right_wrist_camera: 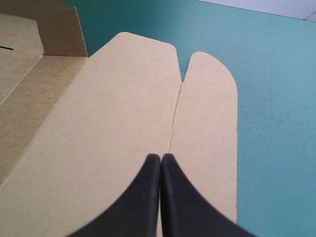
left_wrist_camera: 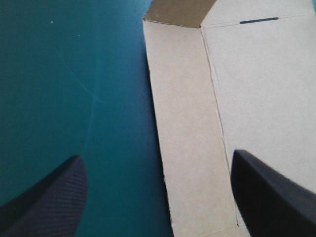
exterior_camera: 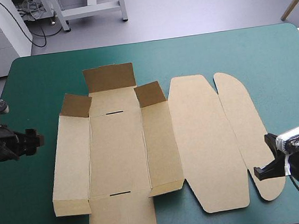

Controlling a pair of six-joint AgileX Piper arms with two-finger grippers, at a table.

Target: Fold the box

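Box (exterior_camera: 118, 147) first, as seen from my hands: my left hand (left_wrist_camera: 154, 157) is spread open and empty over the outer edge of its left side panel. My right hand (right_wrist_camera: 160, 157) is pinched closed on nothing, above the seam beside the rounded flap. The sheet lies flat mid-tabletop (exterior_camera: 213, 52). I judge it light, stiff and springy at creases, best taken by a free panel edge.
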